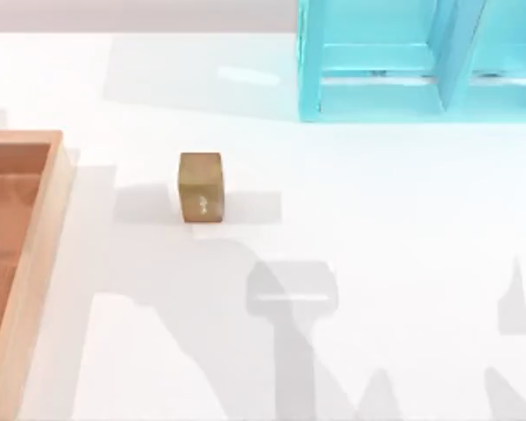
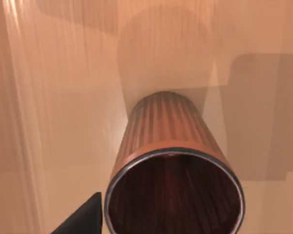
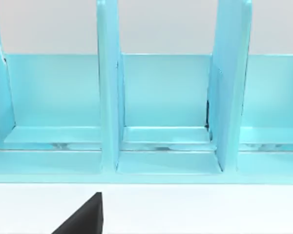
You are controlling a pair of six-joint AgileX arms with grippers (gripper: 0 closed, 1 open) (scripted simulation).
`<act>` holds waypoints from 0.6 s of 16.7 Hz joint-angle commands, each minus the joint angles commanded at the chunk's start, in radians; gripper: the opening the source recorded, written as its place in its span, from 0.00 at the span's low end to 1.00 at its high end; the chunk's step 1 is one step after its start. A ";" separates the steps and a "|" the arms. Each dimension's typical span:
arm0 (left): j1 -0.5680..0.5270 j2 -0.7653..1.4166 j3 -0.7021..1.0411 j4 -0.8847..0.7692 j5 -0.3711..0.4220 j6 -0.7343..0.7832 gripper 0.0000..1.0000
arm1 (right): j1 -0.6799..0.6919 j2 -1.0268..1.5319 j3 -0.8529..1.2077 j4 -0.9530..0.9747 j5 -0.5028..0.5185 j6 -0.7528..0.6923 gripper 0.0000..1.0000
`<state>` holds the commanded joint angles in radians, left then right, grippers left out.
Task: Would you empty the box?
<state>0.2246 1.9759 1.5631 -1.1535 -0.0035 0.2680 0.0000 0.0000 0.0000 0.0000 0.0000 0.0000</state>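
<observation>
Left gripper point(image 2: 83, 219) hovers over ribbed wooden cup point(image 2: 173, 161) standing inside box point(image 1: 44, 219) at bench's left edge, apparently lining up grasp; finger state unclear. Right gripper point(image 3: 83, 217) faces turquoise shelf point(image 3: 107, 97), state unclear.

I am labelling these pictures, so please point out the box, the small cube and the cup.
box point(image 1: 37, 237): top view, on its tan raised rim.
cube point(image 1: 200, 184): top view, on its upper face.
cup point(image 2: 166, 126): left wrist view, on its ribbed outer wall.
</observation>
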 joint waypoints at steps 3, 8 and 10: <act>0.003 0.009 -0.095 0.102 0.000 0.003 1.00 | 0.000 0.000 0.000 0.000 0.000 0.000 1.00; 0.005 0.011 -0.156 0.166 0.000 0.005 1.00 | 0.000 0.000 0.000 0.000 0.000 0.000 1.00; 0.005 0.011 -0.156 0.166 0.000 0.005 1.00 | 0.000 0.000 0.000 0.000 0.000 0.000 1.00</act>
<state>0.2291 1.9866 1.4073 -0.9873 -0.0033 0.2727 0.0000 0.0000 0.0000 0.0000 0.0000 0.0000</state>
